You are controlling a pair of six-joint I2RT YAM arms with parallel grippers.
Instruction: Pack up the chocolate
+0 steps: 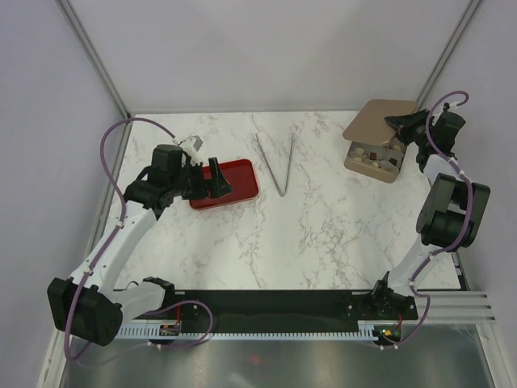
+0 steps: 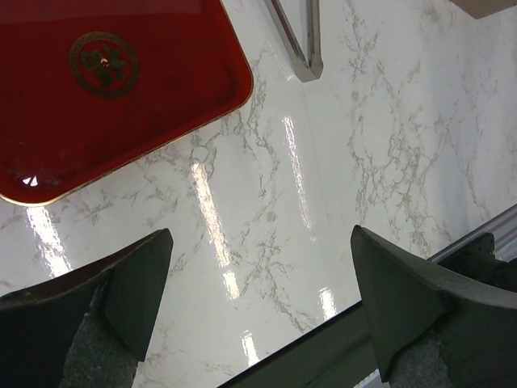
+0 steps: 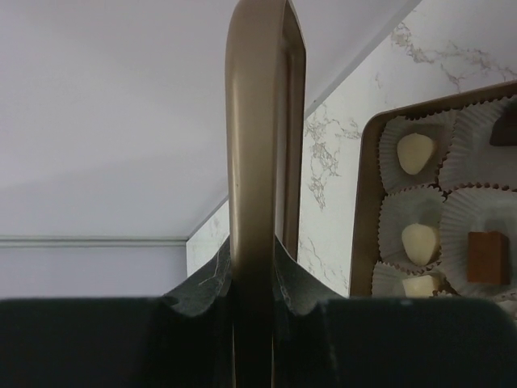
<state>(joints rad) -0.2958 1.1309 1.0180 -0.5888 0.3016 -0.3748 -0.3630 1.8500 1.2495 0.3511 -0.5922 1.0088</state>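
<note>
The chocolate pieces (image 1: 376, 155) sit in paper cups inside an open tan box (image 1: 355, 162) at the far right of the table. In the right wrist view I see cream-white pieces (image 3: 414, 153) and a dark brown piece (image 3: 487, 255) in the box (image 3: 363, 202). My right gripper (image 1: 401, 125) is shut on the edge of the flat brown lid (image 1: 378, 119) and holds it raised behind the box; the lid (image 3: 258, 162) stands edge-on between the jaws (image 3: 258, 267). My left gripper (image 1: 216, 178) is open and empty over the red tray.
A red tray (image 1: 234, 184) lies at the left centre, also in the left wrist view (image 2: 121, 89). Metal tongs (image 1: 279, 166) lie in a V at the back centre, their tip in the left wrist view (image 2: 305, 56). Grey walls enclose the table.
</note>
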